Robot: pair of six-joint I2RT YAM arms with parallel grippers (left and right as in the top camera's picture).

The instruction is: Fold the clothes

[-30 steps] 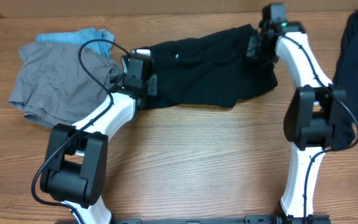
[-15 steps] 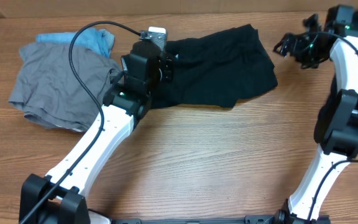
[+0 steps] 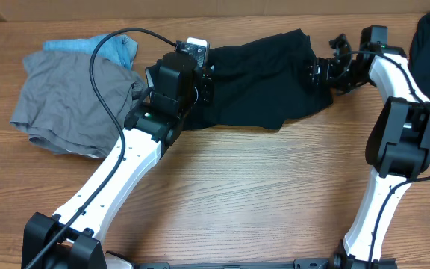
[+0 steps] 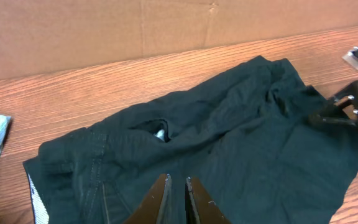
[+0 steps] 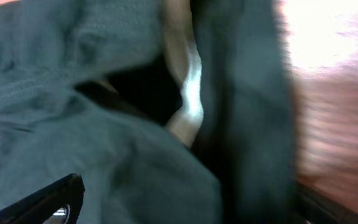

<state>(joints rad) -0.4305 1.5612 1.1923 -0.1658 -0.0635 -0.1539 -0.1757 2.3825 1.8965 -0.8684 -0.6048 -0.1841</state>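
The black shorts (image 3: pixel 260 82) lie spread flat at the far middle of the table (image 3: pixel 237 187), probably laid out so that they can be folded. A grey garment (image 3: pixel 62 101) and a light-blue one (image 3: pixel 107 46) sit to their left. The left hand (image 4: pixel 178 180) hangs above the shorts' left end, its fingers all but closed on nothing, likely picking a pinch point. The right hand (image 3: pixel 323 71) is pressed in at the shorts' right edge, apparently going for the hem. Its own view is blurred, but its fingers are wide open.

Matt black cloth garment (image 3: pixel 260 82) lies on smooth, grained wooden table (image 3: pixel 260 194).
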